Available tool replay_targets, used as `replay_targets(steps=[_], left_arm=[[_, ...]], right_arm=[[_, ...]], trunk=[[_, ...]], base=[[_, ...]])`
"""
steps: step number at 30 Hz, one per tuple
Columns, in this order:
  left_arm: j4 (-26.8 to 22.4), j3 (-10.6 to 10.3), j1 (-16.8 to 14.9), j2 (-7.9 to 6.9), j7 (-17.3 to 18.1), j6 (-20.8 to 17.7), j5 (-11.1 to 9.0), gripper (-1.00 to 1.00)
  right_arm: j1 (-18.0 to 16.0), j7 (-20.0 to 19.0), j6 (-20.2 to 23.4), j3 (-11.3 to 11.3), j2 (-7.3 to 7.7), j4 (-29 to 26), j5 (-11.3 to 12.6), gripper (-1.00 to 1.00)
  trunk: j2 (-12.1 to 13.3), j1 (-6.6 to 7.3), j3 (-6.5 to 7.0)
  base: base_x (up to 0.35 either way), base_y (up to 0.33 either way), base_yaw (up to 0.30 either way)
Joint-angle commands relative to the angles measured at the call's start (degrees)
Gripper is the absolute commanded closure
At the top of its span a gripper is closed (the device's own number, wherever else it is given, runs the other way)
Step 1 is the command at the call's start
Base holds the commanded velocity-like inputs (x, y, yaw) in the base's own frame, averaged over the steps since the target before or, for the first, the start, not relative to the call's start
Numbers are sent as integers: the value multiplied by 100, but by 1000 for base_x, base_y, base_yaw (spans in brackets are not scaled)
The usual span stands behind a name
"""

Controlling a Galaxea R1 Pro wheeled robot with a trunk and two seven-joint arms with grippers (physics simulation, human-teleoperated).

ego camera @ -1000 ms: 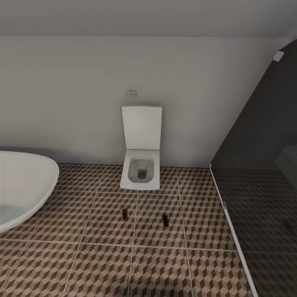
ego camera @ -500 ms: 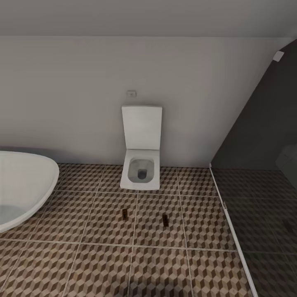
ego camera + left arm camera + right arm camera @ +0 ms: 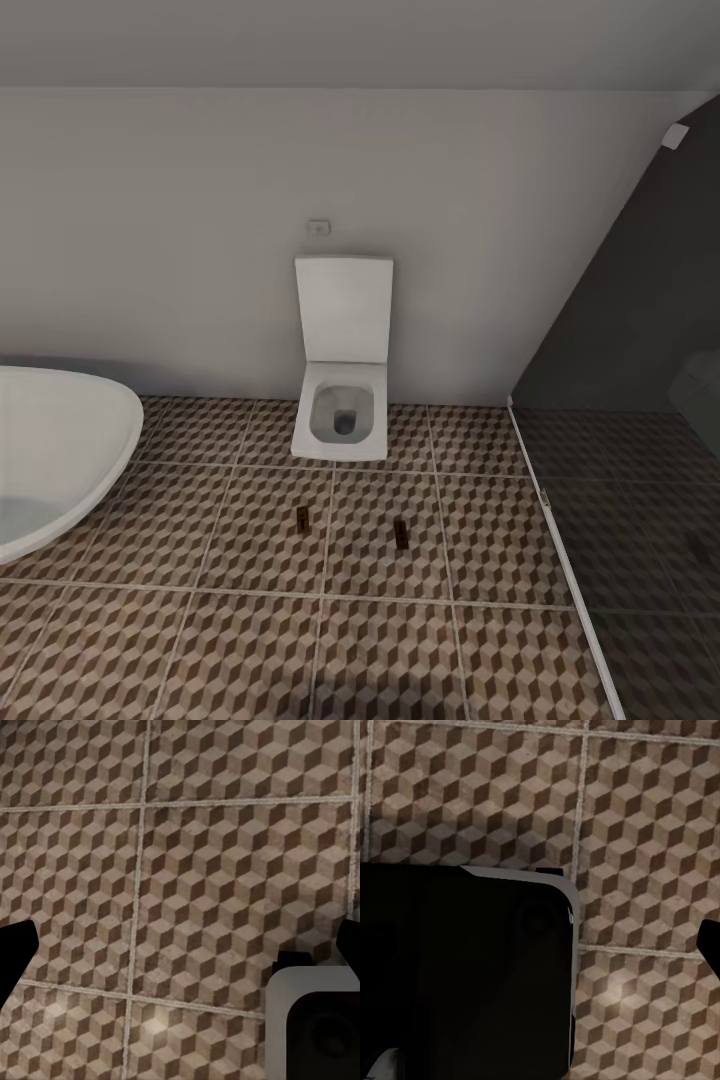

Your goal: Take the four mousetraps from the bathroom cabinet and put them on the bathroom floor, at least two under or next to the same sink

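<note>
We see 2 mousetraps on the bathroom floor [image 3: 250, 640] in the head view: the left mousetrap [image 3: 301, 516] and the right mousetrap [image 3: 401, 532], both lying flat in front of the toilet [image 3: 341, 405], each with its long axis running near-to-far. They sit well apart from each other, on adjacent tiles either side of a grout line. The white basin [image 3: 60, 450] at the left edge may be a tub or a sink, we cannot tell which; the left trap is the nearer of the 2 to it but still well apart, so we judge neither counts as under or directly next to a sink here. A dark glass shower partition [image 3: 620, 400] closes off the right. The wrist views look straight down on cube-pattern tile: the left gripper [image 3: 180, 952] shows dark fingertips at both edges of its view, spread wide, nothing between them. The right gripper [image 3: 712, 945] shows just 1 dark tip at the edge, with a dark body part covering much of the view, so we cannot tell its finger state. No trap is under either wrist; both lie farther out than the arms. The cabinet is out of sight, so the remaining 2 presumably call for a turn of the base first.
</note>
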State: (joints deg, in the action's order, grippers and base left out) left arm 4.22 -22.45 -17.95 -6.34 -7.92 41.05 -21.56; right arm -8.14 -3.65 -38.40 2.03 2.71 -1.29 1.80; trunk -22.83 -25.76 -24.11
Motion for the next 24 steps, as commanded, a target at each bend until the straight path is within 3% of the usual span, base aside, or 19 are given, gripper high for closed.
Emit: replay_targets(steps=[1,24], left_arm=[[18,-49,-7,3,-25,25,-15,-100],[18,-49,-7,2,-25,25,-15,-100]], right_arm=[[-3,-22,-19,16,2,5,22,-100],[-3,-22,-19,17,2,6,22,-100]], trunk=[[-9,-3,-8],[-9,-3,-8]], base=[[0,0,0],[0,0,0]])
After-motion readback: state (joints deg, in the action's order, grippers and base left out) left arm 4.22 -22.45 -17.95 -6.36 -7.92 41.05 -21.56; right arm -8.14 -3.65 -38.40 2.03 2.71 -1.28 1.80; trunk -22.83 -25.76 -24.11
